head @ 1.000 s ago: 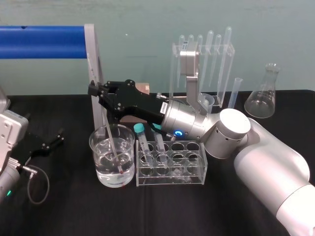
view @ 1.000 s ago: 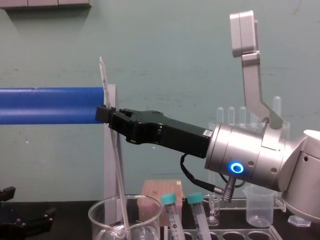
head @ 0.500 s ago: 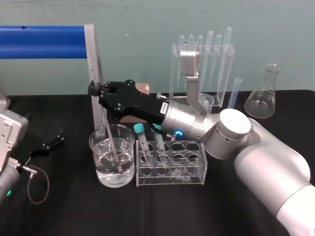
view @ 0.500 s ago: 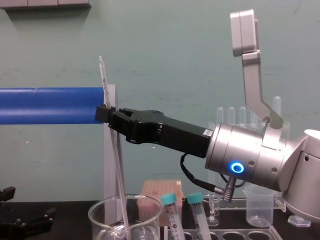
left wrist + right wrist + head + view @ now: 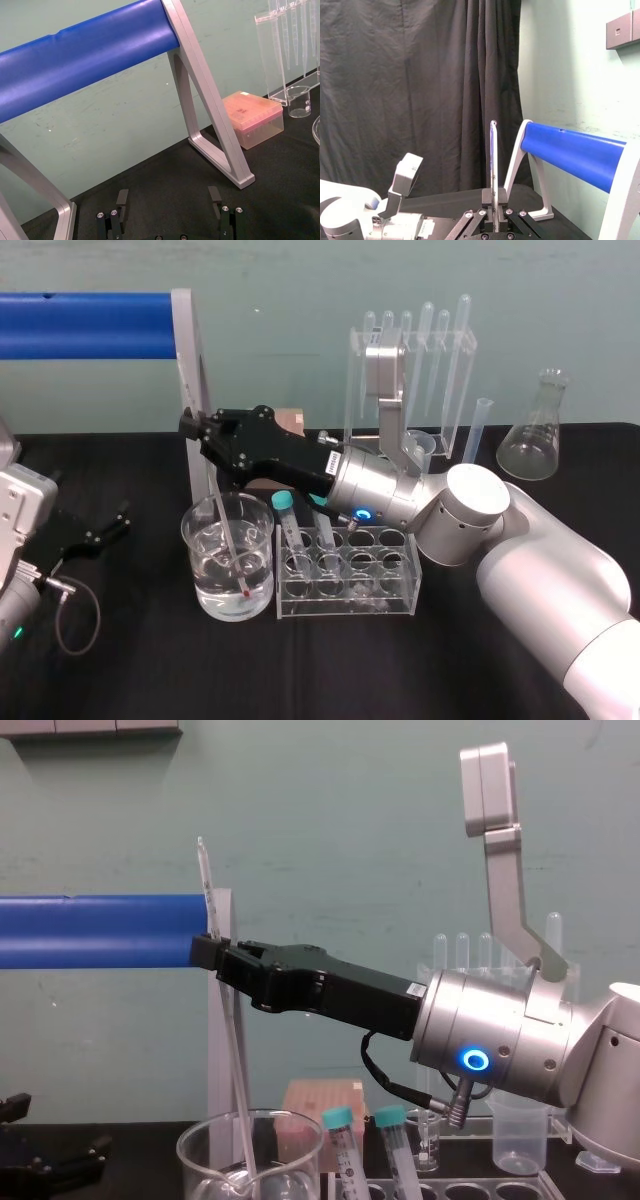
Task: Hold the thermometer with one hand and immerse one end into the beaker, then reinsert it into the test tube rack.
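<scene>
My right gripper (image 5: 192, 426) reaches left over the beaker (image 5: 200, 570) and is shut on the thermometer (image 5: 229, 540). The thin glass rod stands nearly upright, tilted a little. Its red tip sits under the water near the beaker's bottom. In the chest view the thermometer (image 5: 227, 1045) runs from above the right gripper (image 5: 205, 952) down into the beaker (image 5: 195, 1155). The right wrist view shows the thermometer (image 5: 493, 155) pinched between the fingers. The test tube rack (image 5: 400, 585) stands just right of the beaker and holds two capped tubes. My left gripper (image 5: 168, 199) is held open above the black table at the far left.
A blue bar on a grey frame (image 5: 90, 325) stands behind the beaker. Farther back are a clear pipette stand (image 5: 420, 350), a small plastic beaker (image 5: 420, 448), a slim measuring cylinder (image 5: 478, 425), a conical flask (image 5: 532, 445) and a pink box (image 5: 252, 117).
Almost nothing: the right gripper and the thermometer have shifted very slightly downward. The left arm has not moved.
</scene>
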You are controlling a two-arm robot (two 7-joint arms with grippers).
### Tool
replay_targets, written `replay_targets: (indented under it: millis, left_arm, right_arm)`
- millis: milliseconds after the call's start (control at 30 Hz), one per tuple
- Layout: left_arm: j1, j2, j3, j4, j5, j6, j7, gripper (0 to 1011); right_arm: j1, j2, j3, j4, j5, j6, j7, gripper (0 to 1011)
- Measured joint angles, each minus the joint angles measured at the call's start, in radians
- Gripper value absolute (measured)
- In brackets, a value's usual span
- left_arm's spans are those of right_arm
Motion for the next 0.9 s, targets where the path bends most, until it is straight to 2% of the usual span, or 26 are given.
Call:
replay_targets:
  millis: [900]
  left_arm:
    - [0.000, 0.000, 0.000, 0.000, 0.000, 0.000, 0.000, 1008]
  right_arm:
    - [0.004, -0.003, -0.003, 0.007, 0.000, 0.001, 0.001, 53]
